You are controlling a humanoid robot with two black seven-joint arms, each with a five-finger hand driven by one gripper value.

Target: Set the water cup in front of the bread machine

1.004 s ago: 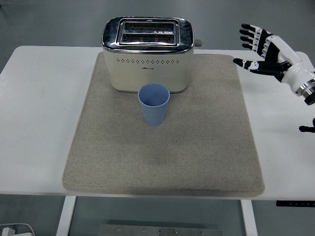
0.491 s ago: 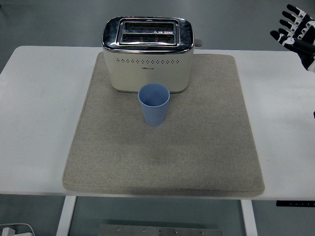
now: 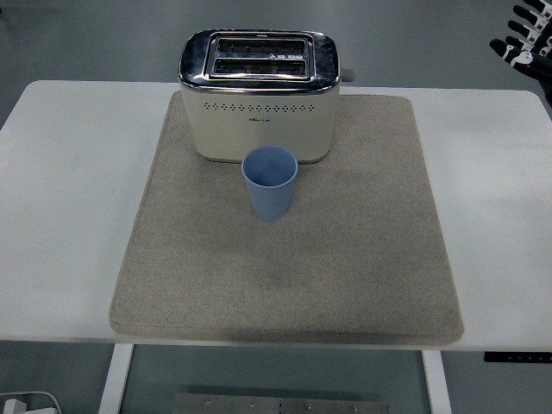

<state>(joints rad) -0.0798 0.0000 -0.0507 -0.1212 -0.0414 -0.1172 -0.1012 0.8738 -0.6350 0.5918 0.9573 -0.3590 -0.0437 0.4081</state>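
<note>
A light blue cup [image 3: 270, 183] stands upright on the beige mat [image 3: 345, 250], just in front of the cream and chrome toaster [image 3: 257, 97]. It holds nothing that I can see. My right hand [image 3: 528, 39] shows only at the top right corner, high above the table's far edge and far from the cup, with its black fingers spread and nothing in them. The left arm is out of the picture.
The mat covers the middle of the white table [image 3: 60, 198]. The toaster's lever [image 3: 347, 76] sticks out on its right side. A white object [image 3: 21, 405] lies on the floor at the bottom left.
My right hand has drawn up and to the right, from above the mat's far right corner to the picture's top right corner. The cup and toaster have stayed put.
</note>
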